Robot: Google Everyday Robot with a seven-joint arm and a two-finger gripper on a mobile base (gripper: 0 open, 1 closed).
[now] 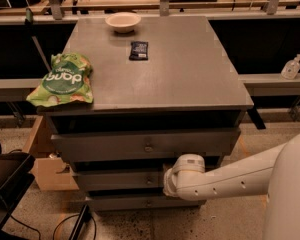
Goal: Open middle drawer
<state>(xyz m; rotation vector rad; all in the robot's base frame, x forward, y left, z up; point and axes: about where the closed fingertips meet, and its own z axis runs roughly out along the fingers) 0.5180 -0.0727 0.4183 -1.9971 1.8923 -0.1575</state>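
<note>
Apparently early: gripper (166, 183) sits against the front of the middle drawer (115, 180), with the knob (149, 180) just to its left; whether it grips anything, cannot tell; drawer looks shut, 2nd of 3; the whole pull-out is left.

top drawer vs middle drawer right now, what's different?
The top drawer shows a wider front than the middle drawer. The hand sits at the middle drawer, just right of its knob; nothing is at the top drawer. The arm hides the middle drawer's right end; the top drawer's front shows whole. Both: grey flat fronts, one small round centre knob.
</note>
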